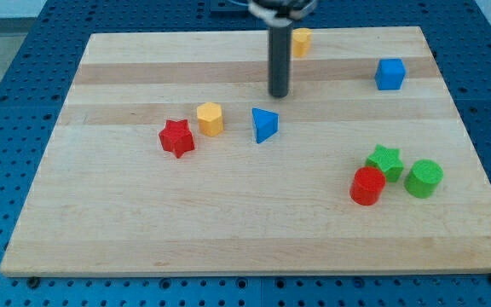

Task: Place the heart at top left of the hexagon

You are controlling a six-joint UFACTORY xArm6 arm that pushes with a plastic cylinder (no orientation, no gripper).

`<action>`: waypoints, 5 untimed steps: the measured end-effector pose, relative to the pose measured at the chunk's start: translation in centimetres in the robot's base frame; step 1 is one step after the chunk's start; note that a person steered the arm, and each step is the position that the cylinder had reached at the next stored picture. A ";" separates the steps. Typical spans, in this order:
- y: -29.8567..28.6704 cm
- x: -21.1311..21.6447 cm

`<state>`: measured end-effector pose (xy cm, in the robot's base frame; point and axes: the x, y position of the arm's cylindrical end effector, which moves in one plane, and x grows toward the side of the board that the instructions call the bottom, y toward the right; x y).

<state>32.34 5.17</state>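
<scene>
A yellow hexagon (210,118) sits left of the board's middle, between a red star (176,137) and a blue triangle (264,124). A second yellow block (302,41), probably the heart, lies near the view's top edge; its left side is hidden behind my rod. My tip (279,95) rests on the board below that yellow block and just above and to the right of the blue triangle. It touches no block. The hexagon is well to the tip's lower left.
A blue cube (389,74) sits at the upper right. A green star (384,160), a red cylinder (367,186) and a green cylinder (423,178) cluster at the lower right. The wooden board (143,230) lies on a blue perforated table.
</scene>
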 end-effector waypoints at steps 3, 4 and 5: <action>11.8 -12.7; 6.2 -12.8; 2.1 -6.3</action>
<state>26.05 7.22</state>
